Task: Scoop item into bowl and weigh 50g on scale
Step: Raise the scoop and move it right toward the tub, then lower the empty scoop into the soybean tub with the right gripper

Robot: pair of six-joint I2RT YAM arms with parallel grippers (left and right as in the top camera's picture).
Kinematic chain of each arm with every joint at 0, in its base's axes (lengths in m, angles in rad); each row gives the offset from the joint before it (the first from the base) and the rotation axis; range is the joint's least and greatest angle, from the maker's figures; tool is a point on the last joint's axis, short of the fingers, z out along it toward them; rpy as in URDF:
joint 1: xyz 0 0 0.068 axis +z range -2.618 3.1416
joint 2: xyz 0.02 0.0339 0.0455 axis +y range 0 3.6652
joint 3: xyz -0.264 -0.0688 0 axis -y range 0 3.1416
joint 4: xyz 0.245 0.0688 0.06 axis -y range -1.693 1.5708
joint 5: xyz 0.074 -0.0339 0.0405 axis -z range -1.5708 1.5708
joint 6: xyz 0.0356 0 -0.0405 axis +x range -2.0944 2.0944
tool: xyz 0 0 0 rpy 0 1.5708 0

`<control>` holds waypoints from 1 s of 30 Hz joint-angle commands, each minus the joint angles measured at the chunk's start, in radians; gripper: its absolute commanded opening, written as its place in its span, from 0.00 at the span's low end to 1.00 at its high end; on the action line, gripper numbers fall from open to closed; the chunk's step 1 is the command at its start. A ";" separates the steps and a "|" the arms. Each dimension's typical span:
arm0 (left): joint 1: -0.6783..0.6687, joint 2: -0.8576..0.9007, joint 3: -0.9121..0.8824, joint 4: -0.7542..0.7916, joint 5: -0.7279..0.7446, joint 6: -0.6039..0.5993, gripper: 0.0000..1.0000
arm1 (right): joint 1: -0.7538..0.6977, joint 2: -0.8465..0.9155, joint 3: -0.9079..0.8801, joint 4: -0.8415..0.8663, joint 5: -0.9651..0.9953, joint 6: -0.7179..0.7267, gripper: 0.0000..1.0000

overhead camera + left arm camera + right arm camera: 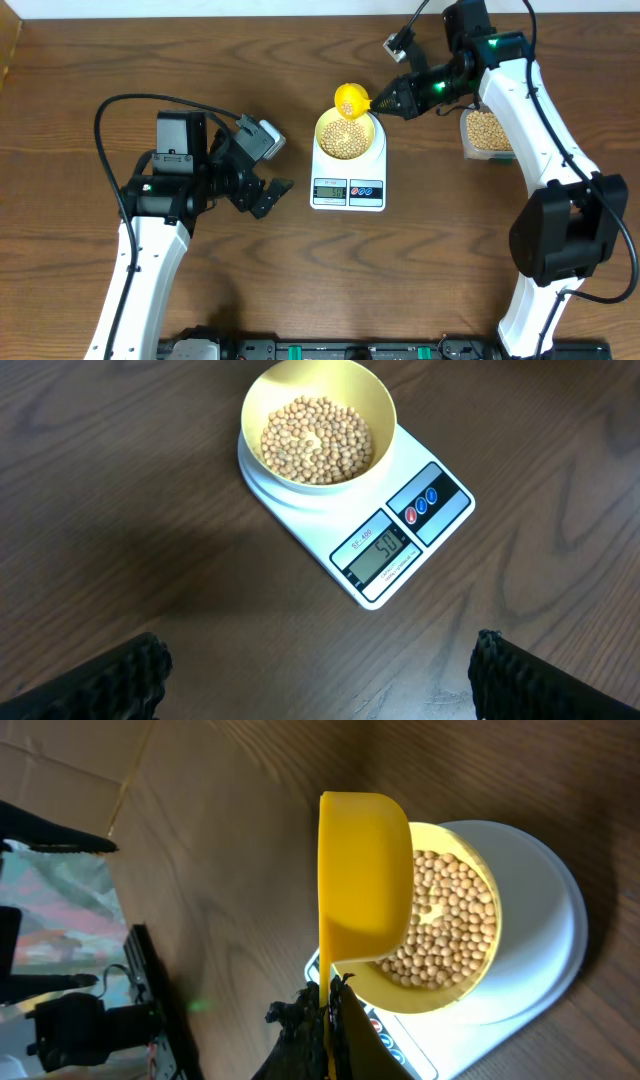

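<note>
— What are they working on, seen from overhead?
— A dark brown wooden table (80,80). The white scale (350,175) sits near the middle with the pale yellow bowl (319,133) on its platform, and the beans (347,140) lie in the bowl. A clear container (465,130) with more of them stands to the right, apart from the scale.
— And the arms?
— The right gripper (385,100) is clamped on the handle of a yellow scoop (351,99), whose cup hangs over the bowl's far rim. The left gripper (272,197) sits just left of the scale, jaws spread wide and holding nothing.
— What about the left wrist view?
— Its two dark fingers (120,680) stand at the bottom corners, far apart, with bare wood between them. Beyond them is the scale. Its display (378,550) reads 50, and three round buttons (420,505) sit beside it, one red and two blue. The beans cover the bowl's bottom.
— And the right wrist?
— The scoop's cup is turned on its side and overlaps the bowl's edge. Its thin handle runs down between the closed jaws. The bowl rests on the round white platform.
</note>
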 commanded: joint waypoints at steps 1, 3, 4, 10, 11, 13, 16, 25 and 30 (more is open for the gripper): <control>0.005 0.002 -0.010 -0.002 -0.006 -0.001 0.98 | 0.008 -0.035 -0.005 -0.001 0.011 -0.022 0.01; 0.005 0.002 -0.010 -0.002 -0.006 -0.001 0.97 | 0.007 -0.039 -0.005 -0.001 0.011 -0.023 0.01; 0.005 0.002 -0.010 -0.002 -0.006 -0.001 0.98 | 0.006 -0.042 -0.005 -0.001 0.011 -0.027 0.01; 0.005 0.002 -0.010 -0.002 -0.006 -0.001 0.98 | -0.013 -0.060 -0.005 -0.006 0.014 -0.033 0.01; 0.005 0.002 -0.010 -0.001 -0.006 -0.001 0.98 | -0.019 -0.065 -0.005 -0.008 0.014 -0.033 0.01; 0.005 0.002 -0.010 -0.001 -0.006 -0.001 0.97 | -0.035 -0.075 -0.005 -0.014 0.014 -0.033 0.01; 0.005 0.002 -0.010 -0.002 -0.006 -0.001 0.98 | -0.071 -0.097 -0.005 -0.021 0.015 -0.033 0.01; 0.005 0.002 -0.010 -0.002 -0.006 -0.001 0.98 | -0.252 -0.183 -0.005 -0.080 0.016 -0.033 0.01; 0.005 0.002 -0.010 -0.002 -0.006 -0.001 0.98 | -0.348 -0.208 -0.005 -0.152 0.097 -0.033 0.01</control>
